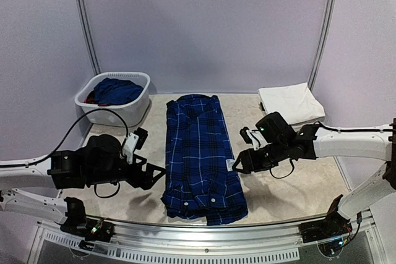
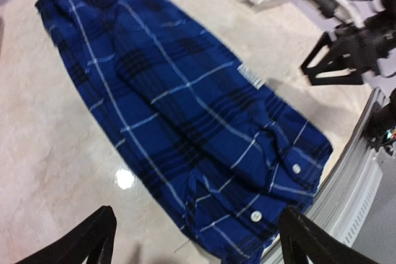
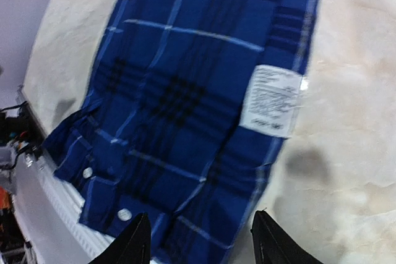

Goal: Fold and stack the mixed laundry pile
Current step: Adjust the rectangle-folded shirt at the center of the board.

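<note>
We've got white trousers (image 1: 291, 103) folded, plaid shirt (image 1: 201, 153) only narrowed to a strip, blue piece (image 1: 117, 89) in the basket (image 1: 133, 114); left gripper (image 1: 156, 174) and right gripper (image 1: 237, 166) spread, empty.

Navy plaid shirt (image 1: 201, 156) folded lengthwise at centre, folded white trousers (image 1: 291, 104) far right, blue piece (image 1: 117, 89) in basket (image 1: 120, 114)

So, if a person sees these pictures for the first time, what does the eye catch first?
First the navy plaid shirt, folded into a long strip down the middle of the table, with the left gripper and the right gripper open at its two sides. Then the folded white garment at the far right corner, and the white basket at the far left with blue cloth inside.
</note>
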